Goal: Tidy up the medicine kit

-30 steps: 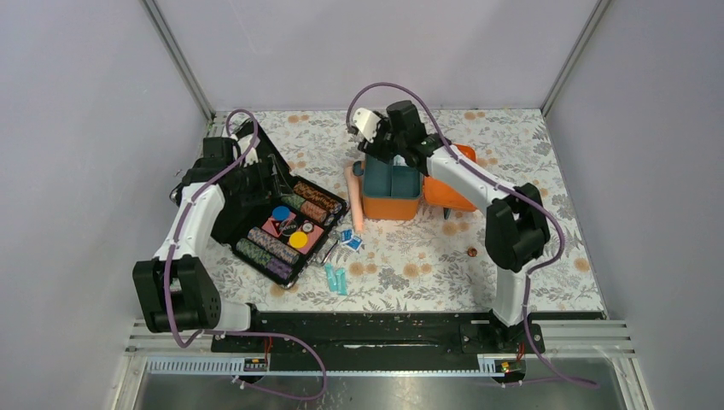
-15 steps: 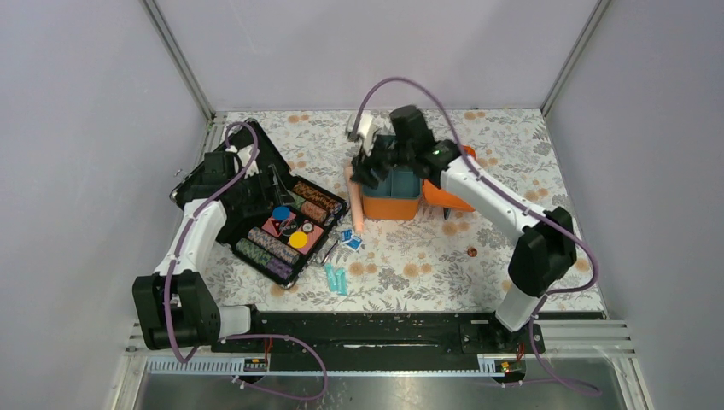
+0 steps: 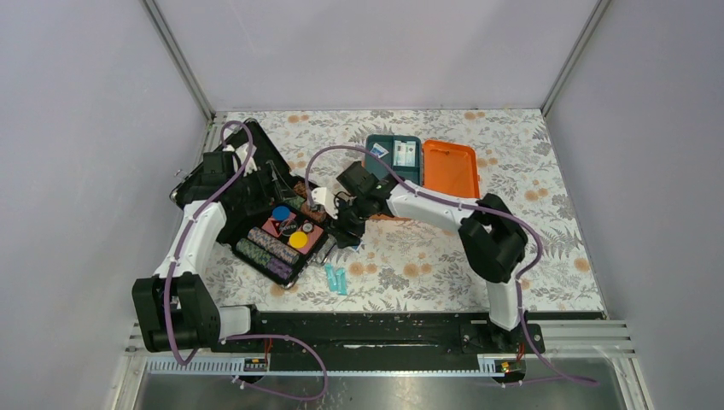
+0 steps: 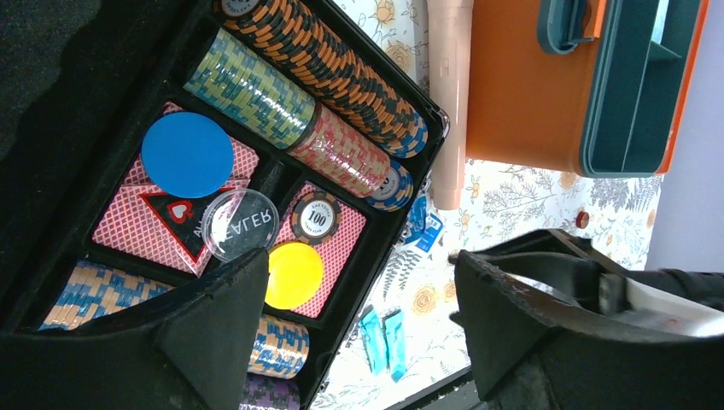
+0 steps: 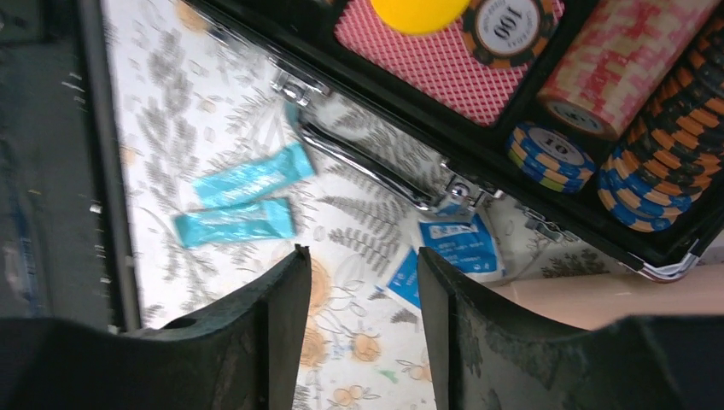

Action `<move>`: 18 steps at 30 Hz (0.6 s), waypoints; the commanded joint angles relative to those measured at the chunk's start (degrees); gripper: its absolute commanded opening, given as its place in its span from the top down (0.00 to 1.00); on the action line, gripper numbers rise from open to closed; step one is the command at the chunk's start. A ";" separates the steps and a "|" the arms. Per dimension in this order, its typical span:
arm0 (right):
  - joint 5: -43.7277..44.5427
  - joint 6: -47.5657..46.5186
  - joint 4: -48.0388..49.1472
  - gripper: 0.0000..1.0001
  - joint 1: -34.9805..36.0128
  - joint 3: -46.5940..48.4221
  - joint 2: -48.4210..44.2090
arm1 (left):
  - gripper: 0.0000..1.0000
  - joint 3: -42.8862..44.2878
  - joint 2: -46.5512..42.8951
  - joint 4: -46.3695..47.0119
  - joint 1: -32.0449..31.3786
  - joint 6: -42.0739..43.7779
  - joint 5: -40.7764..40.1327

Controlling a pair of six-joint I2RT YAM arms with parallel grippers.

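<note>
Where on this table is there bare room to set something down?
Bare floral cloth lies right of the orange plastic medicine kit and near-centre, right of the two teal sachets. Crowded: between the black chip case and right pincer.

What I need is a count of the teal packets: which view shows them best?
Right wrist: both teal packets lie large, side by side, with nothing covering them. The top view shows them tiny; the left wrist shows them small at its lower edge.

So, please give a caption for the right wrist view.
Right gripper, jaws open, above blue sachets beside the black chip case.
</note>
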 commanded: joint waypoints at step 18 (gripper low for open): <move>14.24 -28.22 -17.41 0.45 2.41 14.18 13.65 | 0.21 -0.02 -2.82 4.52 0.08 -1.65 -0.05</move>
